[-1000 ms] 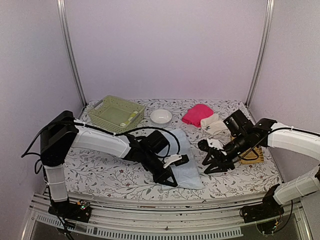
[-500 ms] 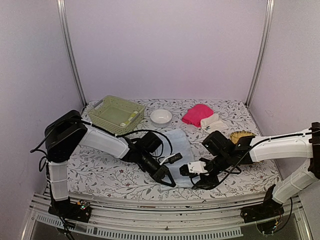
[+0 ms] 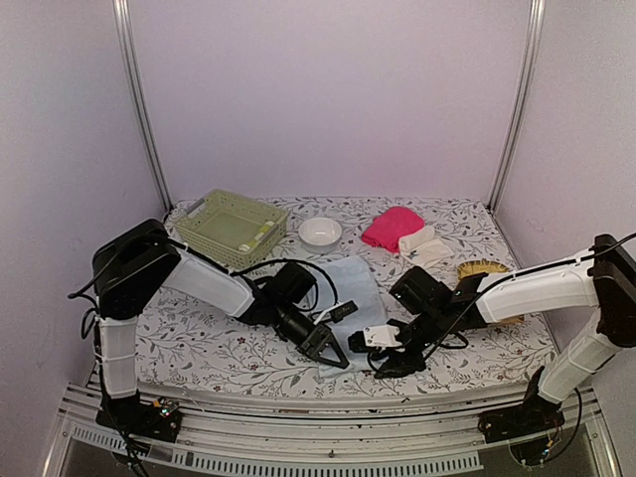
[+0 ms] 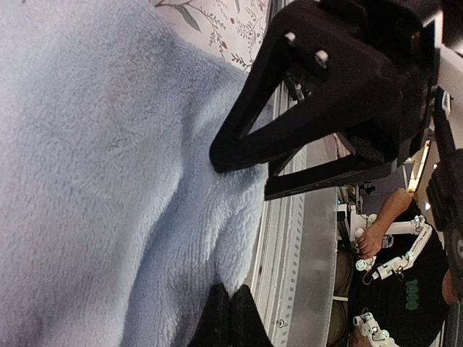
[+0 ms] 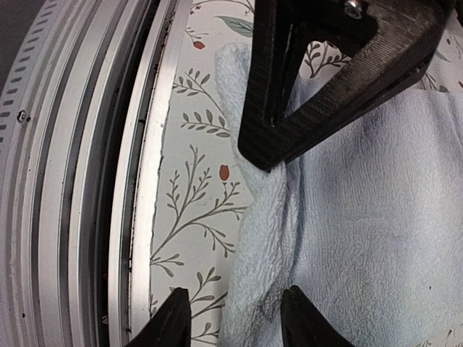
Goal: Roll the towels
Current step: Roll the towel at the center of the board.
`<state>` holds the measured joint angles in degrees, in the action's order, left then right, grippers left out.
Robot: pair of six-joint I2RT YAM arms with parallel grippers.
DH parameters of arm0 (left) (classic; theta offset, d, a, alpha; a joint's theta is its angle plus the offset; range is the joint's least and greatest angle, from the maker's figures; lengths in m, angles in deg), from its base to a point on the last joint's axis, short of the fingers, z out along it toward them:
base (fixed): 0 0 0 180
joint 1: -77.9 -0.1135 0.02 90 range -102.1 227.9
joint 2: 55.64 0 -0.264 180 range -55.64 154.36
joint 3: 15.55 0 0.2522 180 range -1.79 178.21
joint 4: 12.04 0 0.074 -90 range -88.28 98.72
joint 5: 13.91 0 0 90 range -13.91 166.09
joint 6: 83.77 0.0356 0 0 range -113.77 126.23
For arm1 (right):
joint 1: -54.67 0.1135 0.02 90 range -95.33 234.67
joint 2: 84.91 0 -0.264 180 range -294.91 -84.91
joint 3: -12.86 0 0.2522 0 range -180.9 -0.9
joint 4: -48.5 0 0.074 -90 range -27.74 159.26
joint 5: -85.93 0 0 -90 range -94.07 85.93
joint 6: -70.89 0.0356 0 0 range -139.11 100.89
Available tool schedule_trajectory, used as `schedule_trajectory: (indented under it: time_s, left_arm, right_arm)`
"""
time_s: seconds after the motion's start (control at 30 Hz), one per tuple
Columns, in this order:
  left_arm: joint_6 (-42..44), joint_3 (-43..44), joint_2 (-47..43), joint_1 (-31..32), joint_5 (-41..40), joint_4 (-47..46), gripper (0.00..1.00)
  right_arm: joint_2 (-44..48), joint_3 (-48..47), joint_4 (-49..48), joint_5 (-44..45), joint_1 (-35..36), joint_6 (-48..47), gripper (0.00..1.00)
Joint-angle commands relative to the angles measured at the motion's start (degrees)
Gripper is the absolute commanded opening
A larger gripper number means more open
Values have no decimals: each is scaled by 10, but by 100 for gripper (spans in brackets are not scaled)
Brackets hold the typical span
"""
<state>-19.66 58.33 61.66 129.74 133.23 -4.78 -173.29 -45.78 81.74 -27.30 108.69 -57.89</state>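
Observation:
The very large pale blue towel (image 3: 356, 290) lies flat at mid-table. My left gripper (image 3: 338, 360) is at its near edge, shut on a pinch of the towel's edge (image 4: 181, 217); the closed tips (image 4: 230, 307) show in the left wrist view. My right gripper (image 3: 383, 364) is just to the right of it, open, its fingers (image 5: 173, 318) straddling the towel's near edge (image 5: 268, 238). The bright pink towel (image 3: 391, 227) and a rolled cream-white towel (image 3: 422, 244) lie at the back right. The basket is empty.
A pale green basket (image 3: 231, 227) stands at the back left, a white bowl (image 3: 320, 232) behind the blue towel. A yellow woven tray (image 3: 487, 270) lies behind my right arm. The table's metal front rail (image 5: 108, 181) runs close to both grippers.
My right arm has swung left from near the yellow tray to the blue towel's near edge, beside my left gripper. My left gripper has stayed on the towel, shifting slightly.

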Motion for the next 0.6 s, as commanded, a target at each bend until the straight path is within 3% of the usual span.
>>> schedule_trajectory:
  time_s: [0.0,0.07,0.23,0.33,0.43,0.57]
  left_arm:
    - [-10,-10,9,-14,19,-32,0]
    - [-9,-21,3,-15,20,-43,0]
    - [-16,-59,-12,-19,10,-88,0]
    - [-11,-82,-25,-20,4,-121,1]
    - [-3,-138,-76,-19,-41,-177,30]
    - [50,-217,-160,-4,-146,-243,46]
  right_arm:
    - [-32,-29,0,-14,3,23,32]
    - [-38,-35,9,-22,1,24,22]
    - [-40,-46,21,-46,-19,34,9]
    - [-49,-66,54,-103,-44,32,5]
    - [-70,-90,100,-160,-62,18,4]
    - [-118,-119,145,-220,-72,16,3]
